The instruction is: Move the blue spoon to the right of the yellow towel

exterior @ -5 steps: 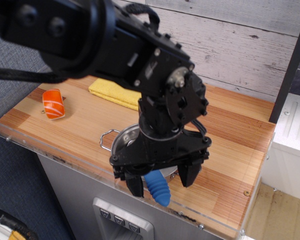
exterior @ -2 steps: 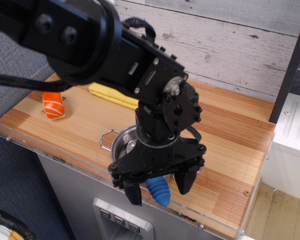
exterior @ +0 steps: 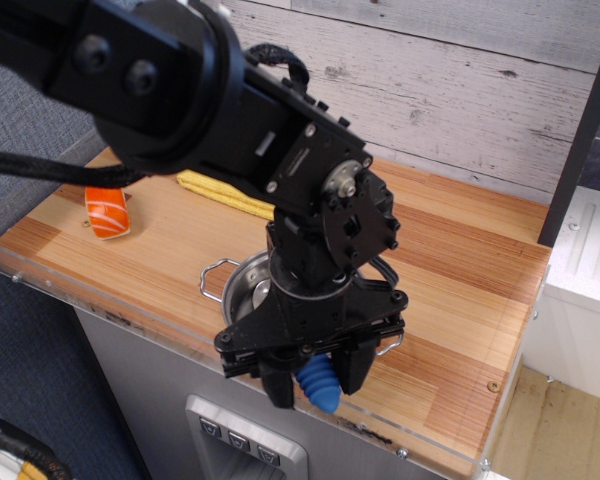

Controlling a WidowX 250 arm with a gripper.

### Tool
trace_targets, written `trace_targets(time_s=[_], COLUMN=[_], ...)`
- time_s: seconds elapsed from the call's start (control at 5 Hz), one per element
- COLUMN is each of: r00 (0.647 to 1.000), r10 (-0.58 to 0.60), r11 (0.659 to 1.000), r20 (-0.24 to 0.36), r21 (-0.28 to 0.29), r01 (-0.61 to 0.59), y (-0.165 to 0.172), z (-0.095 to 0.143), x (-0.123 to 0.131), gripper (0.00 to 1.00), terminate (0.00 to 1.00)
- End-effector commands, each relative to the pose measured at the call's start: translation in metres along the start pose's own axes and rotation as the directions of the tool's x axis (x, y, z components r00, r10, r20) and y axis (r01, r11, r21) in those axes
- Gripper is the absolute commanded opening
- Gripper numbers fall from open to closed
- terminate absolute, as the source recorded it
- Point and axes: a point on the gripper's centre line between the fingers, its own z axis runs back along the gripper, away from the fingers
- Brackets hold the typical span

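The blue spoon (exterior: pixel 318 384) shows its ribbed blue handle near the table's front edge; its metal bowl shows in the pot, left of the gripper. My gripper (exterior: pixel 316 380) points down over it, and its black fingers (exterior: pixel 280 386) stand on both sides of the handle. The yellow towel (exterior: pixel 223 192) lies flat at the back of the table, left of the arm and mostly hidden by it.
A steel pot (exterior: pixel 242 288) with wire handles stands just behind the gripper, largely hidden by it. An orange and white salmon sushi toy (exterior: pixel 107 208) lies at the far left. A clear plastic lip (exterior: pixel 130 315) runs along the wooden table's front edge.
The gripper has lowered slightly and its fingers have closed in from wide open toward the blue handle. The spoon has stayed in place.
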Motion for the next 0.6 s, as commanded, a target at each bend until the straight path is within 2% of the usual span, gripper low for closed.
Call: trace_targets(time_s=[0.0,0.4], r00=[0.999,0.996], r10=[0.006,-0.004], r11=[0.999,0.997], r20=[0.037,0.084], r21=[-0.034,-0.075], r01=[-0.005,0.011], y=[-0.008,-0.016], z=[0.019,0.045], x=[0.000,0.003], gripper=[0.00,0.00], terminate=[0.00,0.00])
